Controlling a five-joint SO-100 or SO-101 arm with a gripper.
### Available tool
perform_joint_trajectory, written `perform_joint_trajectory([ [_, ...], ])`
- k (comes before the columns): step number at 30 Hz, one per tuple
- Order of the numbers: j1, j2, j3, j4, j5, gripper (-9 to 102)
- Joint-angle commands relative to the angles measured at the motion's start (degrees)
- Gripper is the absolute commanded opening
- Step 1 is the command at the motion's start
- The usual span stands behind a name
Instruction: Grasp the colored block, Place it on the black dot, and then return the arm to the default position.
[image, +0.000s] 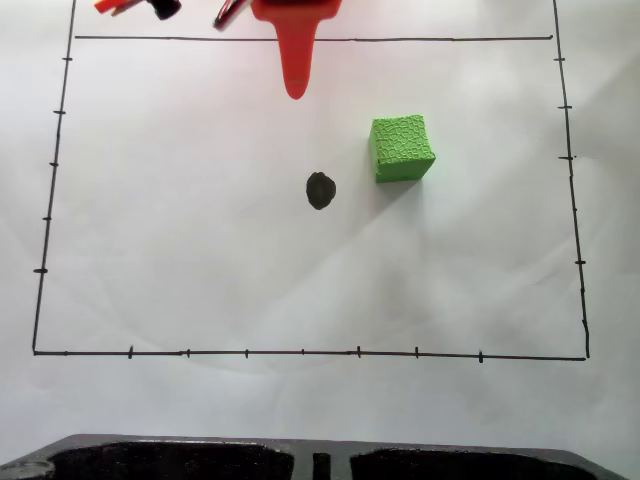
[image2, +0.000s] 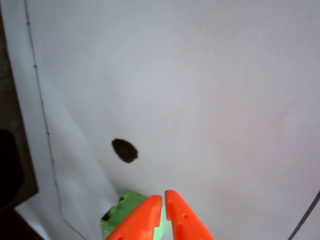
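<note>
Hovering near the top edge of the paper (image: 150, 250) in the fixed view, my gripper (image: 295, 92) hangs empty, well apart from everything. In the wrist view my two orange fingertips (image2: 150, 210) stand nearly together, a thin slit between them, holding nothing.

The colored block (image: 402, 148) sits flat on the paper, off to the right of my tip and farther out in the fixed view. In the wrist view its green corner (image2: 120, 212) peeks from behind my fingers, low and slightly left.

The black dot (image: 320, 190) lies bare, farther out from my tip than the block's near edge, and left of the block with a clear gap. Nothing covers it.

Step in hand, as I judge it: the approach, with the grasp not yet made. The block is untouched and off the dot.

Next move calls for spreading my fingers wider than the cube's face, swinging toward the block, then dropping so it sits between them. The risk: a narrow opening would nudge the light cube sideways.
</note>
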Motion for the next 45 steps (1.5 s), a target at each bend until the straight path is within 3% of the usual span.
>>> perform_joint_trajectory([
  [1,-2.5,-8.0,-6.2,-0.9,0.4,0],
  [13,-14.1,-41.9,-36.3,6.7,15.6,0],
  [22,-20.3,-53.2,-42.7,5.1,25.8,0],
  [35,-23.0,-59.2,-44.5,4.0,26.0,25],
  [45,-22.3,-62.4,-45.8,6.3,23.9,32],
])
